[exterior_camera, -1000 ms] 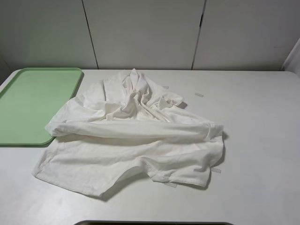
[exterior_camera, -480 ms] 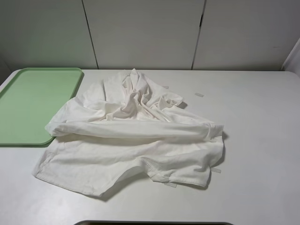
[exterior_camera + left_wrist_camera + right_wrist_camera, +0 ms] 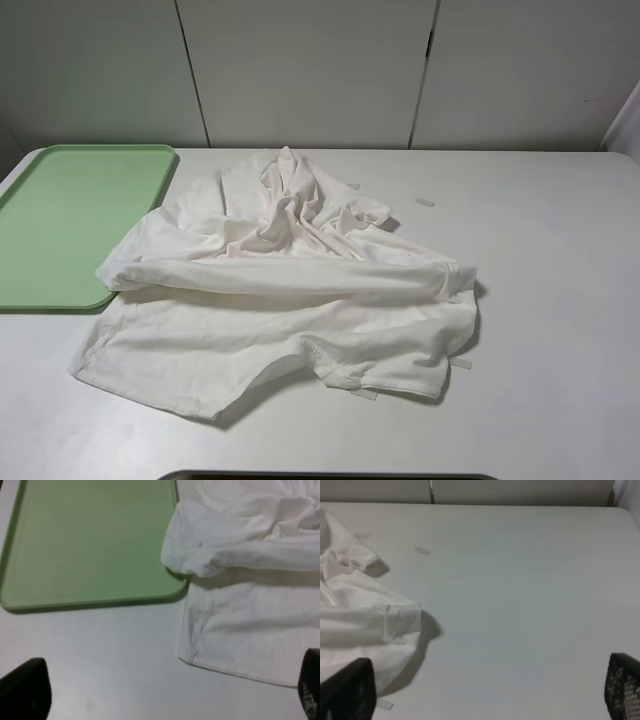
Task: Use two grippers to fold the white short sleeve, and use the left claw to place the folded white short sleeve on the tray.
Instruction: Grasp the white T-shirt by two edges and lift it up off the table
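Starting the fold is the step in hand: the white short sleeve [image 3: 280, 300] lies crumpled mid-desk [image 3: 560, 300], one fold lapping the near corner of the tray [image 3: 60, 220], which sits at the desk's far-left corner. My left gripper [image 3: 166, 685] and right gripper [image 3: 484, 687] hang spread wide, holding nothing. Next, I judge, each must descend onto a hem corner and pinch.

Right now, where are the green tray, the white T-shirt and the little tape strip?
green tray [image 3: 70, 220]: exterior high view, on its bare green floor.
white T-shirt [image 3: 290, 315]: exterior high view, on the smooth middle of the cloth.
tape strip [image 3: 425, 202]: exterior high view, on the middle of the strip.
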Controlling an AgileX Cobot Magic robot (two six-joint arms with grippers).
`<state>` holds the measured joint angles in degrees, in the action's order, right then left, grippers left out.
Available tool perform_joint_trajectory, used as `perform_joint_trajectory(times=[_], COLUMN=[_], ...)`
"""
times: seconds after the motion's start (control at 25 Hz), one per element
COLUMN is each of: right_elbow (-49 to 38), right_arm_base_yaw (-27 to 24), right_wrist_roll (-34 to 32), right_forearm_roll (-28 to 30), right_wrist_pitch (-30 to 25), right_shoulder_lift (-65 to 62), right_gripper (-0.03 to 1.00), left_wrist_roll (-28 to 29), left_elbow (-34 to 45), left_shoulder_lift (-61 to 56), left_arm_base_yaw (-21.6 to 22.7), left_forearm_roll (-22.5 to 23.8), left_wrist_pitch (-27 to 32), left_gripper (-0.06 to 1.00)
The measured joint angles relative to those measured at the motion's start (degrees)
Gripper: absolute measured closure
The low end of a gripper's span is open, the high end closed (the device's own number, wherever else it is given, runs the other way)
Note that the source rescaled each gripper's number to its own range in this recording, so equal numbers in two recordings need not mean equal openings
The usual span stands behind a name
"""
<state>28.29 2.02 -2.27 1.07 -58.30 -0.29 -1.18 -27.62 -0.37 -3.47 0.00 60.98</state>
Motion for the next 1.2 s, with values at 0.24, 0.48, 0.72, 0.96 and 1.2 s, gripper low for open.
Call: perform_joint_trajectory(times=[0.24, 0.48, 0.72, 0.96, 1.2], right_elbow=[0.00, 0.00, 0.00, 0.00, 1.12], right_arm_base_yaw=[0.00, 0.00, 0.00, 0.00, 0.00], right_wrist_roll=[0.00, 0.00, 0.00, 0.00, 0.00], right_forearm_roll=[0.00, 0.00, 0.00, 0.00, -1.50], right_wrist_pitch=[0.00, 0.00, 0.00, 0.00, -0.15], right_shoulder_lift=[0.00, 0.00, 0.00, 0.00, 3.15], right_gripper=[-0.03, -0.03, -0.03, -0.03, -0.03], left_wrist_roll=[0.00, 0.00, 0.00, 0.00, 0.00], left_elbow=[0.00, 0.00, 0.00, 0.00, -1.47], left_shoulder_lift=[0.00, 0.00, 0.00, 0.00, 1.45], left_arm_base_yaw=[0.00, 0.00, 0.00, 0.00, 0.00], left_forearm_roll=[0.00, 0.00, 0.00, 0.00, 0.00], left_wrist_pitch=[0.00, 0.00, 0.00, 0.00, 0.26], left_gripper=[-0.04, -0.04, -0.04, -0.04, -0.04])
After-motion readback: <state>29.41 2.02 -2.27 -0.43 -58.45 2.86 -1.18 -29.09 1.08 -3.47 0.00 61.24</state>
